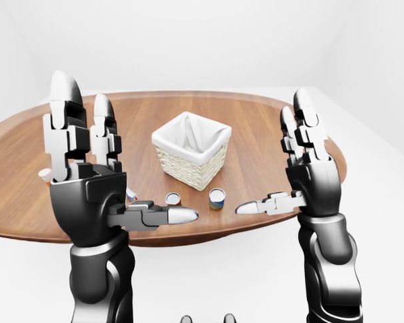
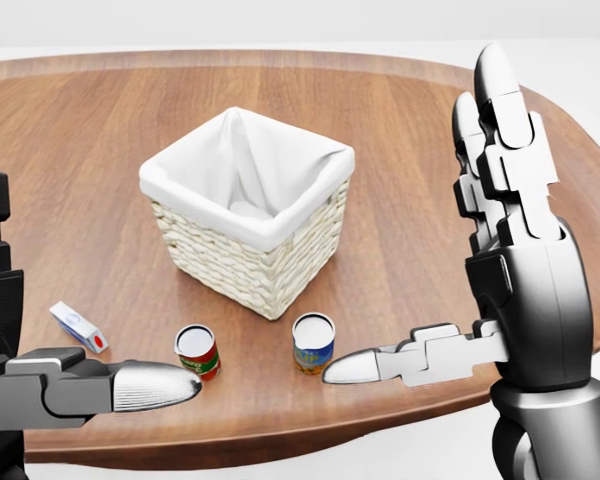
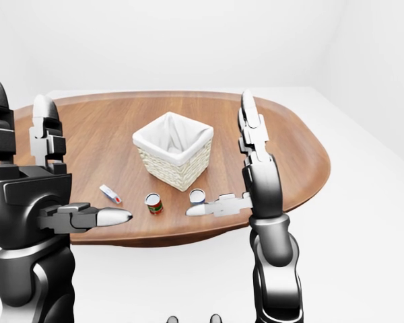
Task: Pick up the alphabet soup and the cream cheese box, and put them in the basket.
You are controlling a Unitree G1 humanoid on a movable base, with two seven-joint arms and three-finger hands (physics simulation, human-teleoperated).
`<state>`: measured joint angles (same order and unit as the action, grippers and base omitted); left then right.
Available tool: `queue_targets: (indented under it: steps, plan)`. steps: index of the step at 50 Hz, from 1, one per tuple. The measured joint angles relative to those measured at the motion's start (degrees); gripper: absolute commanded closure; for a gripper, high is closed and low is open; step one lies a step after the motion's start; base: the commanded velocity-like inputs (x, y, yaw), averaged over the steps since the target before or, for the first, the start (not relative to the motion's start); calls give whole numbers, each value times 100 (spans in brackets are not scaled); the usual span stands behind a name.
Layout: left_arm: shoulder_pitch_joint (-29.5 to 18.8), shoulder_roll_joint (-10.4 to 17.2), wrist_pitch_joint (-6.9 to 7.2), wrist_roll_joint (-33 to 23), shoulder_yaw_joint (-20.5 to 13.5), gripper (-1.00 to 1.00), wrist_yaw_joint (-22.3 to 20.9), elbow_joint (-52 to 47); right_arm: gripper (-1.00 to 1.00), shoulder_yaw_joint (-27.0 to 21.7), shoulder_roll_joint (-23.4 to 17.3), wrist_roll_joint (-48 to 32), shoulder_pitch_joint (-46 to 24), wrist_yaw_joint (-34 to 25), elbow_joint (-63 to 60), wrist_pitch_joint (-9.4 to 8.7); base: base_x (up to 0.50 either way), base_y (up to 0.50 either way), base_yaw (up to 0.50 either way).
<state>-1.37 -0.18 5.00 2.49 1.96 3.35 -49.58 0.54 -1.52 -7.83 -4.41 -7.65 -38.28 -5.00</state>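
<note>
My left hand is raised nearest me, fingers straight up and spread, thumb pointing right; it grips nothing. My right hand is up the same way at the right of the head view, fingers released and upright, thumb pointing left above the table's near edge, holding nothing.

Past my thumbs, near the table's lower edge in the head view, three small things lie in a row. At the left is the cream cheese, a small white-and-blue box with a red spot, lying flat and angled. To its right stands the red can, upright, top closed. Further right stands the blue can, upright too, with a yellow and blue label; my right thumb tip is just beside it. I cannot read either label, so I cannot tell which is the soup.

Beyond the cans, toward the table's middle, sits the basket, woven and pale, with a white cloth liner folded over its rim. I see only liner inside.
</note>
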Motion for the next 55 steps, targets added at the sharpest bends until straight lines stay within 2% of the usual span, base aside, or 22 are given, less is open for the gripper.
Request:
queue_targets:
  steps: [55]
  plan:
    - [-1, -6, 0, -10, -7, -100, 19, 25, -100, 54, 16, -99, 13, -69, -6, 0, 16, 0, 0]
